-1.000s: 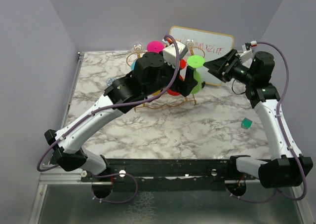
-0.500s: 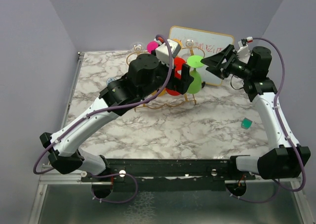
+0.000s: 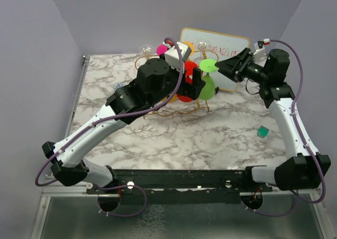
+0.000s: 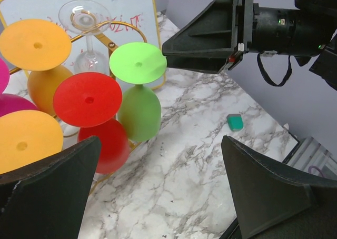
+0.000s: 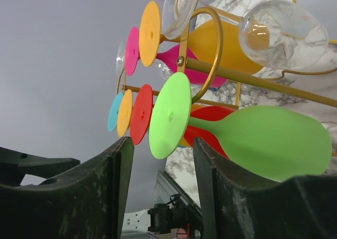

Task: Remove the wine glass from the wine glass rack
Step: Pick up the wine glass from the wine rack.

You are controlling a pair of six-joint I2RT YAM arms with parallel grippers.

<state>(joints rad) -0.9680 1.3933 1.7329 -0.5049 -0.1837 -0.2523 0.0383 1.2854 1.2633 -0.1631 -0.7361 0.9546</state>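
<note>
Toward the worktop's [image 3: 210,139] far edge, the green wine glass [image 5: 263,141] hangs bowl-down on the gold wire rack [image 5: 253,77]. Right claw [image 5: 164,141] spread, straddling its flat round foot; left claw [image 4: 160,144] gaping wide nearby.

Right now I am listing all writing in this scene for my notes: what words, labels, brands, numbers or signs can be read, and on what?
whiteboard: red handwriting, too blurred and partly hidden behind the glasses to read; nothing can be quoted.
green wine glass, the other glasses, wine glass rack, teal block: no text shows.
</note>
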